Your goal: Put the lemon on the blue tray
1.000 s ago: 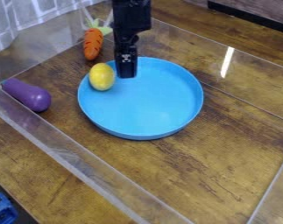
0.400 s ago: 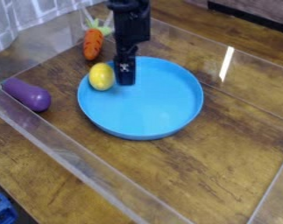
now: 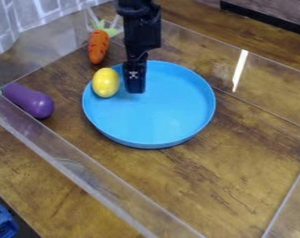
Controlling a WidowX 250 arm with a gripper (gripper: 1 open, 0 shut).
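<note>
The yellow lemon [image 3: 105,82] rests at the left edge of the blue tray [image 3: 164,113], inside its rim. My black gripper [image 3: 134,87] points straight down just to the right of the lemon, its tip low over the tray floor. One finger with a white mark faces the camera, and the jaws stand open with nothing held. Whether a finger touches the lemon cannot be told.
An orange carrot [image 3: 98,46] lies behind the tray at the upper left, left of the arm. A purple eggplant [image 3: 28,100] lies on the wooden table to the left. Clear plastic walls [image 3: 65,158] fence the work area.
The gripper has sunk a little towards the tray floor beside the lemon. The lemon has shifted slightly left; the carrot and eggplant have stayed put.
</note>
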